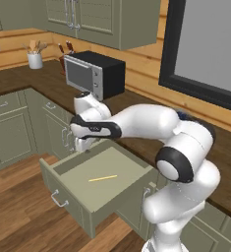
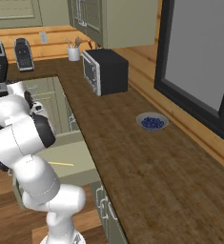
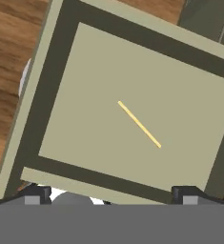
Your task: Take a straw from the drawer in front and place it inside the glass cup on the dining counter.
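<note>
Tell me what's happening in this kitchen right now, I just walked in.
A white robot arm is reaching over an open green drawer under the wooden worktop. Its gripper hangs above the drawer with its jaws wide apart, holding nothing. A thin pale-yellow straw lies flat on the drawer's floor, alone and untouched. It looks like the arm is lining up to go down for the straw, though it has not yet grasped it.
</note>
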